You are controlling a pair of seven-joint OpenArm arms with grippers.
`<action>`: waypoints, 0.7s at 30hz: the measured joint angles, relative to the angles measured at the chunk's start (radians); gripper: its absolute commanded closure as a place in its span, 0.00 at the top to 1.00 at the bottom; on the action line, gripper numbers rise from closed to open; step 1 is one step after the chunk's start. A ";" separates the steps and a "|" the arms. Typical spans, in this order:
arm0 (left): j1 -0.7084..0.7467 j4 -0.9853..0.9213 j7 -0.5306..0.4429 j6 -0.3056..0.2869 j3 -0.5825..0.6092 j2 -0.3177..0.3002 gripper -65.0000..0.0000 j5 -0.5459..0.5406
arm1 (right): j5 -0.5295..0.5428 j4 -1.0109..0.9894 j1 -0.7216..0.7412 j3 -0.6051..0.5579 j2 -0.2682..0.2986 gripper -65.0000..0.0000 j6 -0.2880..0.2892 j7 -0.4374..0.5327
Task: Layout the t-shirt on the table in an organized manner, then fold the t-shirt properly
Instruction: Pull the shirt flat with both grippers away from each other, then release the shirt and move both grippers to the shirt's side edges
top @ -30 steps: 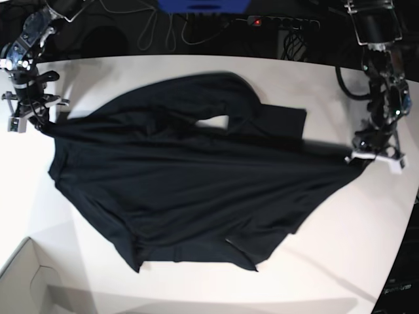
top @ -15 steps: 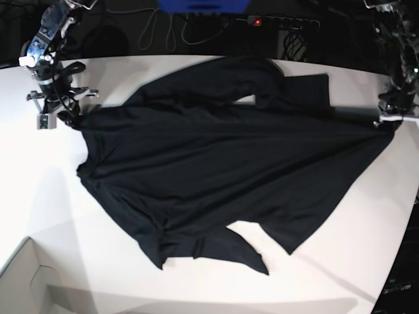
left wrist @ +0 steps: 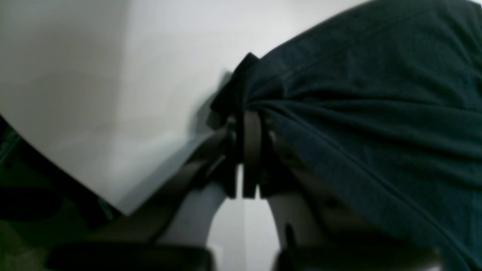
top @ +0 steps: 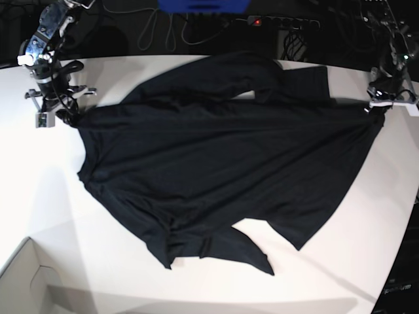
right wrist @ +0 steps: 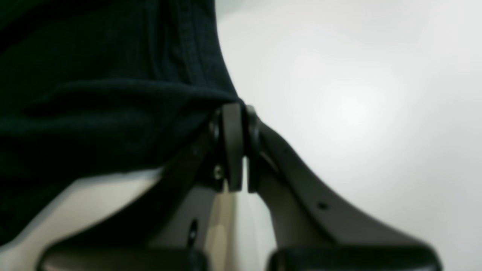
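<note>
The black t-shirt (top: pixel 216 163) lies rumpled across the white table (top: pixel 39 196), pulled taut along its far edge between my two grippers. At the base view's left, my right gripper (top: pixel 62 112) is shut on a corner of the fabric. The right wrist view shows that gripper (right wrist: pixel 241 113) pinching a hemmed edge of the t-shirt (right wrist: pixel 94 113). On the base view's right, my left gripper (top: pixel 378 106) is shut on the opposite corner. In the left wrist view the left gripper (left wrist: pixel 244 120) clamps a bunched tip of the t-shirt (left wrist: pixel 376 113). The near part of the shirt lies in folds with one flap sticking out.
A pale cardboard box corner (top: pixel 26 281) sits at the near left. Cables and a power strip (top: pixel 281 23) lie in the dark beyond the far table edge. The table's curved right edge (top: pixel 406 222) runs close under my left arm.
Both grippers have carried the shirt toward the far edge and to the right over the last second. In the last half second the left gripper moved further back, while the right one hardly moved.
</note>
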 measured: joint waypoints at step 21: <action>-0.142 0.239 0.034 0.002 -0.053 0.048 0.46 0.020 | 0.004 0.086 -0.013 0.003 0.036 0.39 0.000 -0.002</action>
